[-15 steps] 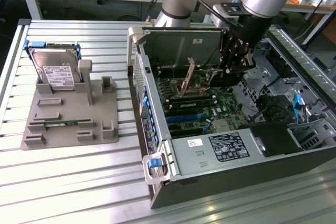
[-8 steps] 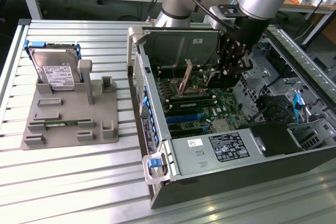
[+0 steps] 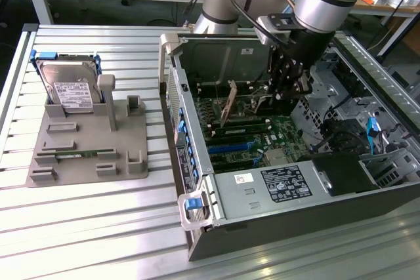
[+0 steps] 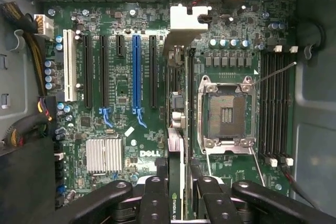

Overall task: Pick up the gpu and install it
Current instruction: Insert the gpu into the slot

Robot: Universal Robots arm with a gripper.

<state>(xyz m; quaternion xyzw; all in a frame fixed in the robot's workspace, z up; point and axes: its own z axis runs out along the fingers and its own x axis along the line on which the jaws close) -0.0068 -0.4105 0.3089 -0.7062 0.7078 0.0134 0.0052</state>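
My gripper [image 3: 287, 86] is down inside the open computer case [image 3: 197, 181], over the motherboard. It is shut on the gpu [image 4: 178, 108], which the wrist view shows edge-on as a thin dark card with a silver bracket [image 4: 186, 22] at its far end and an NVIDIA mark near my fingers [image 4: 155, 200]. The card hangs above the green motherboard [image 4: 121, 124], between the row of long expansion slots [image 4: 153, 72] and the CPU socket [image 4: 227, 108]. In the exterior view the gpu [image 3: 230, 104] sticks out from the gripper toward that view's left, tilted.
A grey fixture plate [image 3: 92, 155] lies on the slatted table at the exterior view's left, holding a silver hard drive in a blue frame [image 3: 69, 86] and a narrow green memory stick [image 3: 75, 155]. Case walls, a drive cage [image 3: 387, 162] and cables [image 4: 31, 40] surround the gripper.
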